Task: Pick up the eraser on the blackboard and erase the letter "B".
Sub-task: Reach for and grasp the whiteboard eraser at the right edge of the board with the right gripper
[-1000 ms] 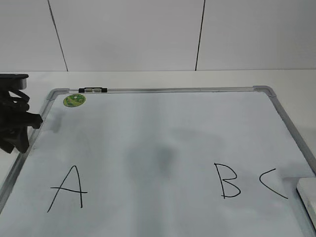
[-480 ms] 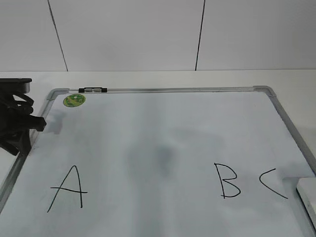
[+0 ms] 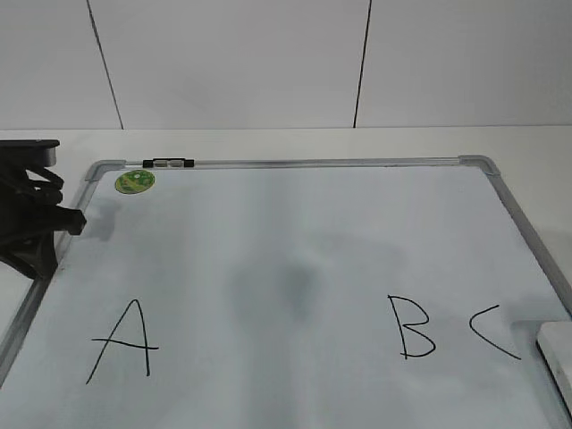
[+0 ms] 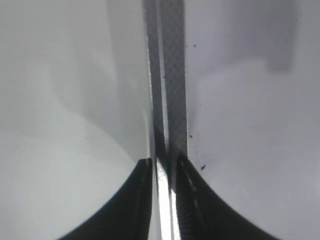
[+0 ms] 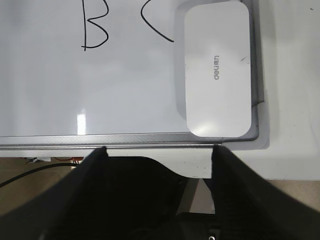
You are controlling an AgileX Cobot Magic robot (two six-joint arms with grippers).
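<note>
The blackboard (image 3: 313,163) is a white dry-erase board with a silver frame, lying flat. The letter "B" (image 3: 416,328) is drawn in black at its lower right, between an "A" (image 3: 123,344) and a "C" (image 3: 493,332). The eraser (image 3: 556,357), a white rounded block, lies on the board's right corner, cut by the picture edge. In the right wrist view the eraser (image 5: 217,67) lies right of the "B" (image 5: 95,25). My right gripper (image 5: 160,149) is open and empty, just off the board's near frame (image 5: 125,139). My left gripper (image 3: 67,222) (image 4: 164,162) is shut, over the left frame (image 4: 172,75).
A round green sticker (image 3: 135,181) and a small black-and-clear marker (image 3: 168,163) sit at the board's far left corner. White table surface surrounds the board, with a white wall behind. Below the board's near edge the right wrist view shows the table edge and cables (image 5: 35,167).
My left gripper has shifted slightly right and up along the board's left edge. The eraser and letters have not moved.
</note>
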